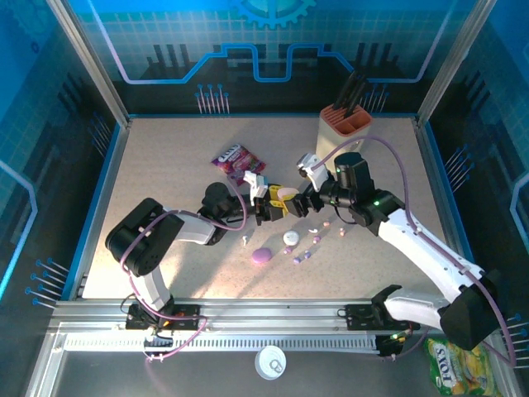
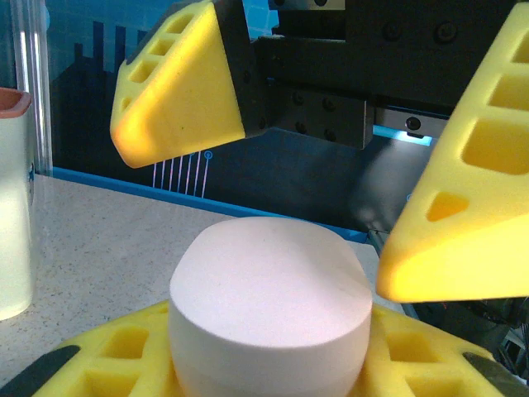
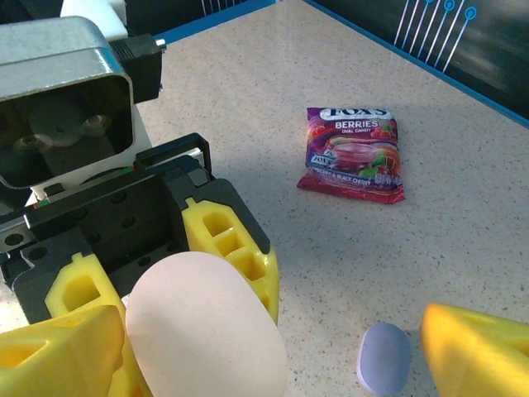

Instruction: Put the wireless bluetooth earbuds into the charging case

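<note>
A pale pink oval charging case (image 1: 286, 193) (image 2: 269, 289) (image 3: 207, 327) is held above the table's middle, and my left gripper (image 1: 273, 207) (image 2: 269, 368) is shut on it with its yellow fingers (image 3: 234, 240) on either side. My right gripper (image 1: 302, 203) (image 3: 273, 356) faces it from the right and stands open. Its yellow fingertips (image 2: 178, 91) sit wide apart around the case without touching it. Tiny wireless bluetooth earbuds (image 1: 314, 227) lie scattered on the table just below, a lilac one (image 1: 299, 259) and a white one (image 1: 245, 241) among them.
A lilac oval case (image 1: 262, 255) (image 3: 384, 357) and a small white round case (image 1: 291, 238) lie among the buds. A berry candy bag (image 1: 235, 157) (image 3: 351, 153) lies behind. A cream holder with dark utensils (image 1: 345, 132) (image 2: 12, 207) stands at the back right.
</note>
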You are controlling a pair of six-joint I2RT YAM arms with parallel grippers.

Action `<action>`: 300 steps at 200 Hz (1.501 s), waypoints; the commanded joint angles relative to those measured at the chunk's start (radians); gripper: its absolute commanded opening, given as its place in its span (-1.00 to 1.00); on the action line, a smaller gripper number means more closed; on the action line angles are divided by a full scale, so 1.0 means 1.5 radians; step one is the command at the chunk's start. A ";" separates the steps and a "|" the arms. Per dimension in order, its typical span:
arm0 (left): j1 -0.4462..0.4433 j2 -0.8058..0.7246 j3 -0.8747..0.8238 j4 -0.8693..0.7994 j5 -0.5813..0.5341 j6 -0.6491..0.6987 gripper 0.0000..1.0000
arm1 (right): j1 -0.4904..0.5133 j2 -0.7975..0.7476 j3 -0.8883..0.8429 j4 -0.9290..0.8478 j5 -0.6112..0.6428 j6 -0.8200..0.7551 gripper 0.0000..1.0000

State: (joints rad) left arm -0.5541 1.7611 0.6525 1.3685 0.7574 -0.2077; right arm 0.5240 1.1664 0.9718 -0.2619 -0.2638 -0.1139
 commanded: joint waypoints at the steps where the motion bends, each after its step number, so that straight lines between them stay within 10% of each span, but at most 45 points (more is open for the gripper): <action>1: 0.007 -0.017 -0.003 0.022 0.011 0.014 -0.24 | 0.010 0.006 0.023 -0.026 0.025 -0.026 0.87; 229: 0.012 -0.021 -0.028 0.022 0.018 0.022 -0.24 | 0.035 0.038 0.084 0.039 0.121 -0.001 0.85; 300: 0.031 -0.031 -0.040 0.022 0.006 0.033 -0.22 | -0.064 -0.089 -0.024 0.085 0.066 0.215 0.88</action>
State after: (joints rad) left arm -0.5194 1.7573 0.6140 1.3674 0.7570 -0.1894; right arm 0.5259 1.1011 1.0115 -0.1719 -0.1490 0.0086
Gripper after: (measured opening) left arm 0.389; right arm 0.939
